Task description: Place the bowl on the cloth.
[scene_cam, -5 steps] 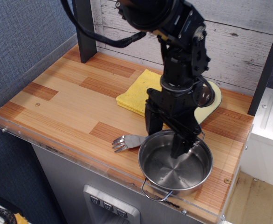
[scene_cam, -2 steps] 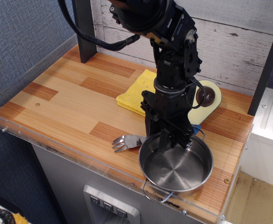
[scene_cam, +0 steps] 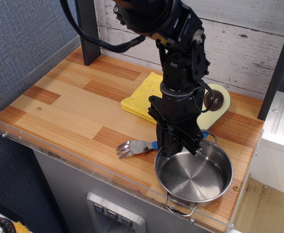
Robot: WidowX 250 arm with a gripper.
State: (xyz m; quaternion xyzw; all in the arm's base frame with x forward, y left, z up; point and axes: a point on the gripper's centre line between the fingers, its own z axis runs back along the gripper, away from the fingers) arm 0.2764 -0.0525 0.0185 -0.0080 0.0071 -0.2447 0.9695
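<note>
Your fingers [scene_cam: 181,148] are pinched on the rear-left rim of the bowl [scene_cam: 194,174], one black pad inside the wall and the other outside it (the outer one is partly hidden by the rim). From there the black arm [scene_cam: 181,77] rises almost straight up, the wrist stacked vertically over the bowl's back edge, and bends away into the top centre of the frame.

The bowl sits in the lower right of the frame, close to the front edge of the wooden desk [scene_cam: 69,107], one wire loop handle hanging over that edge. You can see its inside is bare shiny steel with nothing in it. It looks slightly tipped, though you cannot tell whether its base touches the desk.

The cloth [scene_cam: 143,99], bright yellow and folded square, lies behind the arm near the centre of the frame, apart from the bowl. A fork [scene_cam: 132,147] lies just left of the bowl, and a cream avocado half [scene_cam: 214,104] rests right of the arm.
</note>
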